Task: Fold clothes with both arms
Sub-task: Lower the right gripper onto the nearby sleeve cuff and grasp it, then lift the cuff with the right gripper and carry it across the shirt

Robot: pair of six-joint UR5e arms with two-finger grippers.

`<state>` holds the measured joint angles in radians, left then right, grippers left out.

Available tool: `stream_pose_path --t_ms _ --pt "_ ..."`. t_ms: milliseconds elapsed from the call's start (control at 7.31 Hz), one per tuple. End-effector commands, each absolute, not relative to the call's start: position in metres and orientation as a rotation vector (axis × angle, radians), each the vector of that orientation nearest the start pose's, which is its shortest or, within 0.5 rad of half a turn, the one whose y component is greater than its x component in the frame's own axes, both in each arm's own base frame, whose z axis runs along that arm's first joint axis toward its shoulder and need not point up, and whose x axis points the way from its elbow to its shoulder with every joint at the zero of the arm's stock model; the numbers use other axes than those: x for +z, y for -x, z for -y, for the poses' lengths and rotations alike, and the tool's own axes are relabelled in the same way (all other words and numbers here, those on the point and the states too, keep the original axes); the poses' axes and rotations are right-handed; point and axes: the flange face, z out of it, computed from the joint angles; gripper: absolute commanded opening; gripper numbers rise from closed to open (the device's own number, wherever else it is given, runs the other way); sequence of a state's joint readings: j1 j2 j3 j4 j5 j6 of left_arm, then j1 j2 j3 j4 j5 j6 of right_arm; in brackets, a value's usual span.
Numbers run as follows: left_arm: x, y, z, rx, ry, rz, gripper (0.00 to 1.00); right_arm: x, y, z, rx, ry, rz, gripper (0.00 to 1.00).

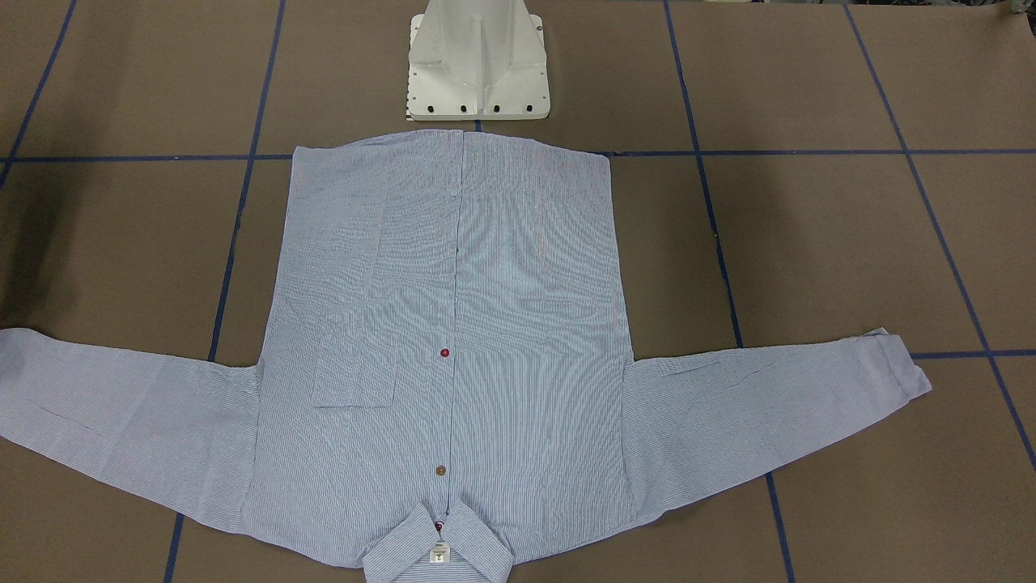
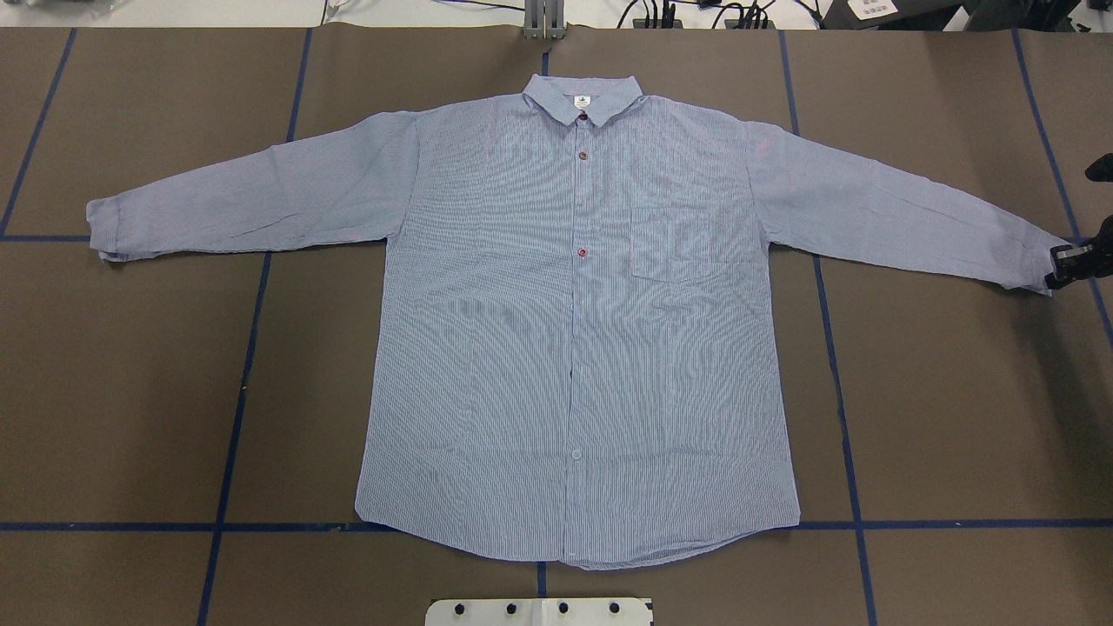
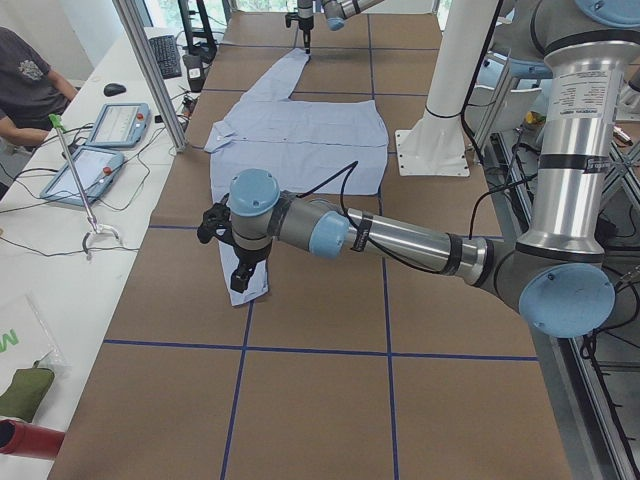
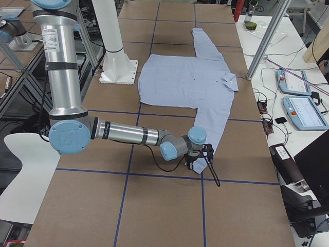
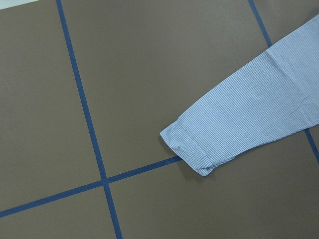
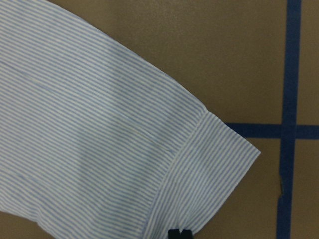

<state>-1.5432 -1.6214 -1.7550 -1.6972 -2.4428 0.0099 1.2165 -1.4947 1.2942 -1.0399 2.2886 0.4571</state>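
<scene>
Right gripper (image 2: 1068,265) is sitting at the very end of the right cuff (image 6: 214,169), its black tip touching the folded hem. I'm not managing to tell whether it's pinching cloth or just resting there. Left gripper (image 3: 240,272) is hanging over the left cuff (image 5: 192,149), fingers pointing down. Only the side view is showing it, so I can't tell its opening.

Shirt (image 2: 578,330) is lying flat, front up, in the table's middle. It's thin woven cloth with fine blue-white stripes and faint creases, both sleeves spreading out left and right. Collar (image 2: 583,91) is lying on the far side, and the curved hem is ending near the white pedestal (image 1: 477,65). I'm also seeing a square chest pocket (image 2: 674,243), a round red button (image 2: 582,252) and a brown button (image 2: 583,156). Table (image 2: 956,391) is showing a matte brown covering gridded with blue tape (image 2: 243,382).
</scene>
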Motion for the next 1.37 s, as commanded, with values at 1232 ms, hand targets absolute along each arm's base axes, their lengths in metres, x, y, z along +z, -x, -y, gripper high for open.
stream_pose_path --t_ms 1232 --pt "0.525 0.043 0.517 0.183 -0.319 -0.865 1.00 0.253 0.281 0.598 -0.211 -0.211 1.129 0.00"
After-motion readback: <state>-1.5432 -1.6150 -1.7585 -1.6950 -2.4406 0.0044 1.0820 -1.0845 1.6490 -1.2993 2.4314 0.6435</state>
